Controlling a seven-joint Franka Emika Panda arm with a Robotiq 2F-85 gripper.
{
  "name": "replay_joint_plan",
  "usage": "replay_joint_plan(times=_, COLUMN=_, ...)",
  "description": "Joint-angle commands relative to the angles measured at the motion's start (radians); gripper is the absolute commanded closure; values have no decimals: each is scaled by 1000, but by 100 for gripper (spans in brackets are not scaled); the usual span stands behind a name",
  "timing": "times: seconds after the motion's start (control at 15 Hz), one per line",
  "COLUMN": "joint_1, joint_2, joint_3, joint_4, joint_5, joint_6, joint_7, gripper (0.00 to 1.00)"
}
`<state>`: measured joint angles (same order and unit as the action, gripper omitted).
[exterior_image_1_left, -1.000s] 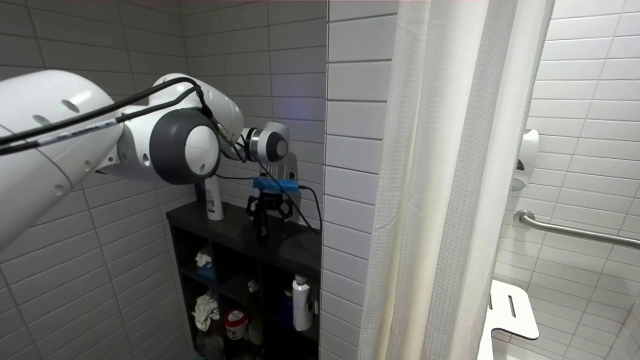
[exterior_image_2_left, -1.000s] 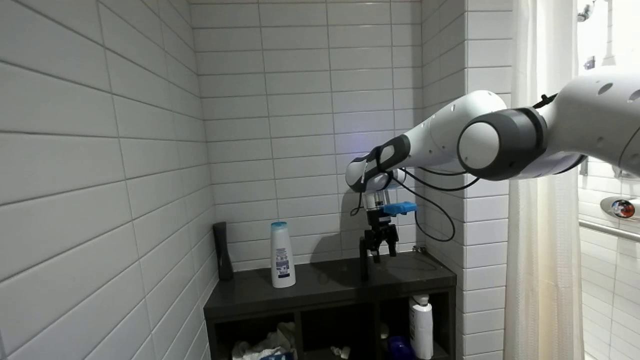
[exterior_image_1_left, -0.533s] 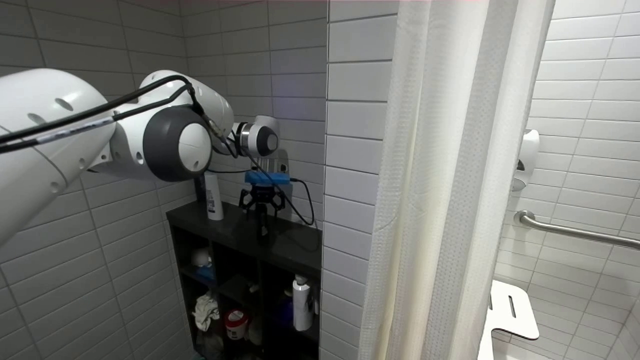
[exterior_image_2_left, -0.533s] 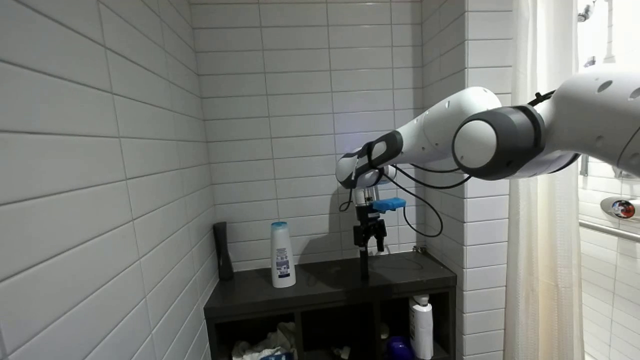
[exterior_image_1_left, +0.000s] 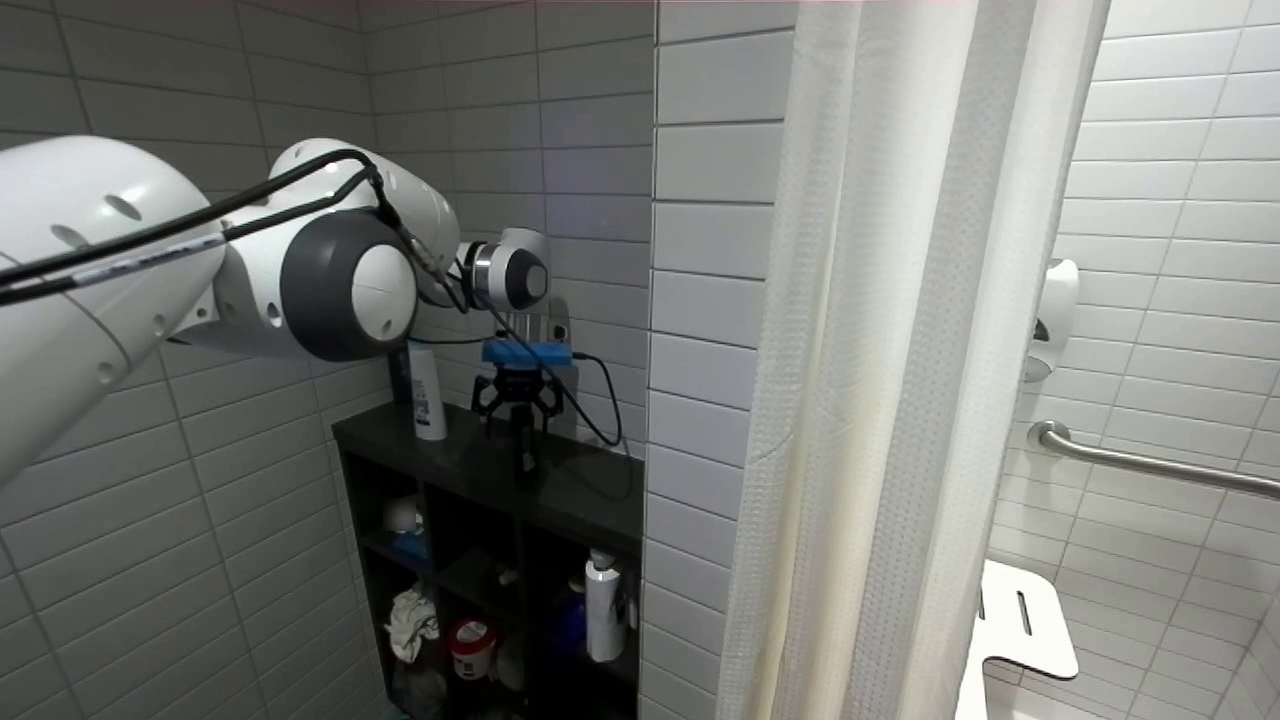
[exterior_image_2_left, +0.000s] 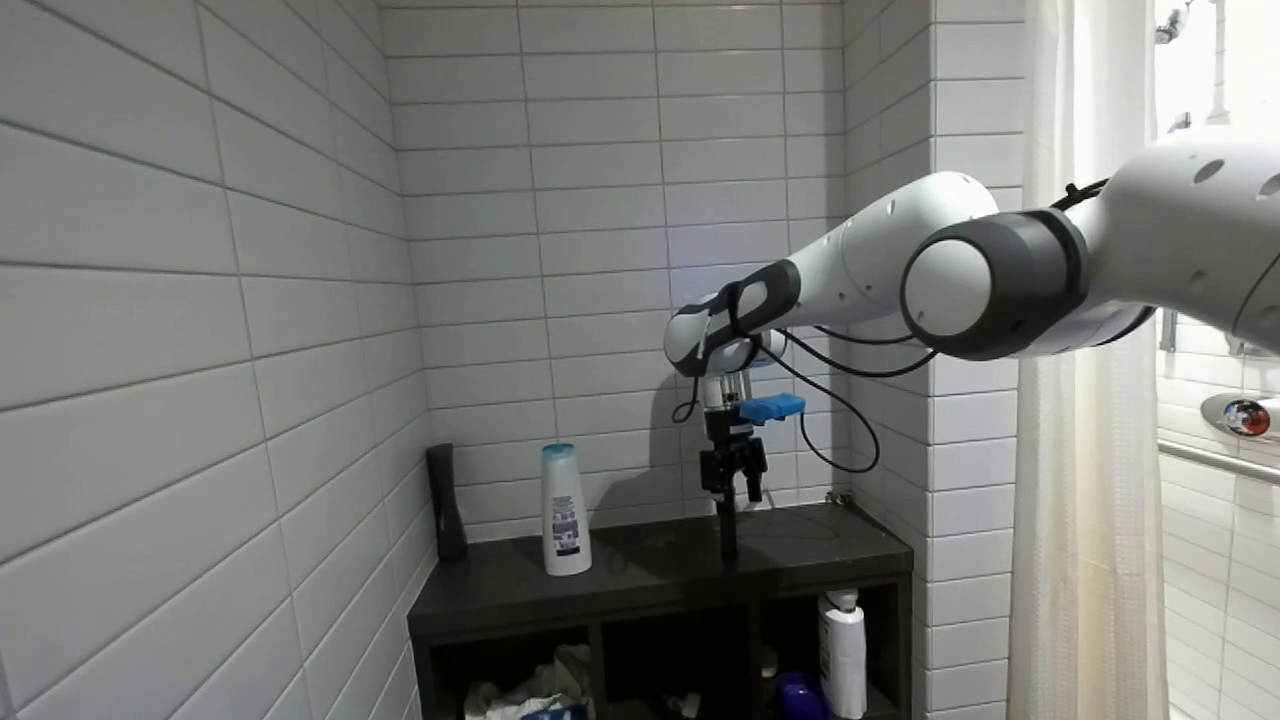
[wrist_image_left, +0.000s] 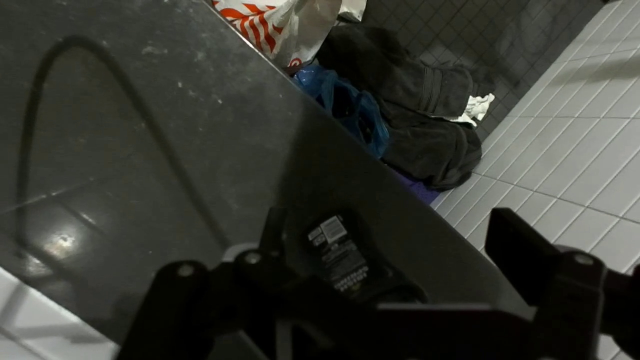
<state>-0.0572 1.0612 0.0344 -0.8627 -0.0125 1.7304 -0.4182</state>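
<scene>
The gripper (wrist_image_left: 389, 220) has its fingers (wrist_image_left: 517, 252) spread wide, and in the wrist view the black bottle (wrist_image_left: 345, 255) shows between them, nearer one finger than the other; whether either touches it, I cannot tell. In an exterior view it stands upright on the shelf (exterior_image_2_left: 650, 560) beneath the gripper, a finger overlapping its upper end, with a blue-capped bottle (exterior_image_2_left: 565, 515) well apart from both.

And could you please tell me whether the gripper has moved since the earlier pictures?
Yes: in both exterior views the gripper has shifted toward the unmoved blue-capped white bottle, and slightly upward.
</scene>
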Motion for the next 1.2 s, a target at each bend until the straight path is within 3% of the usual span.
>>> replay_joint_plan(times=0.0, joint_1=0, joint_2=0, joint_3=0, joint_4=0, joint_5=0, joint_6=0, joint_7=0, gripper=0)
replay_joint_plan(times=1.13, joint_1=-19, joint_2=6, joint_3=-6, joint_4=24, joint_5=-11, joint_6=-4, joint_7=-24, gripper=0)
